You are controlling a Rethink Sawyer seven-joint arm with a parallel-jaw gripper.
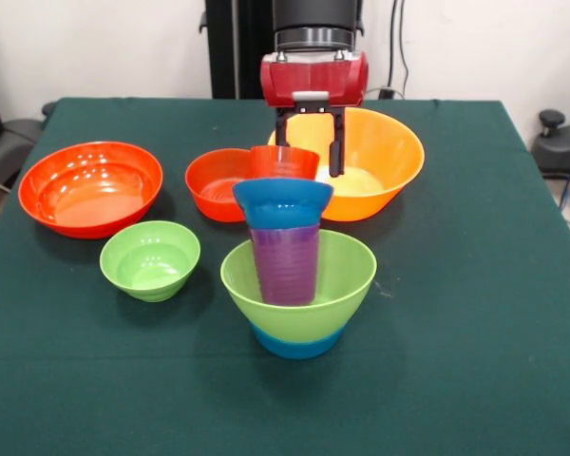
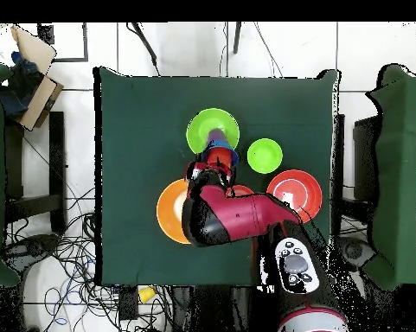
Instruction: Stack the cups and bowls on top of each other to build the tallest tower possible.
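A green table (image 1: 475,313) stands against a white wall (image 1: 104,47). Near centre, the tower (image 1: 297,285): purple cup (image 1: 285,264), dark blue bowl (image 1: 282,202) on top. The gripper (image 1: 310,152) is open near an orange-red cup (image 1: 285,162).

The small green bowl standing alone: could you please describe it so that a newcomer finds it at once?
Start at the large red-orange bowl on the green table in the front view. Just in front of it sits the small light green bowl. It is empty and apart from the tower, whose larger green bowl holds a purple cup.
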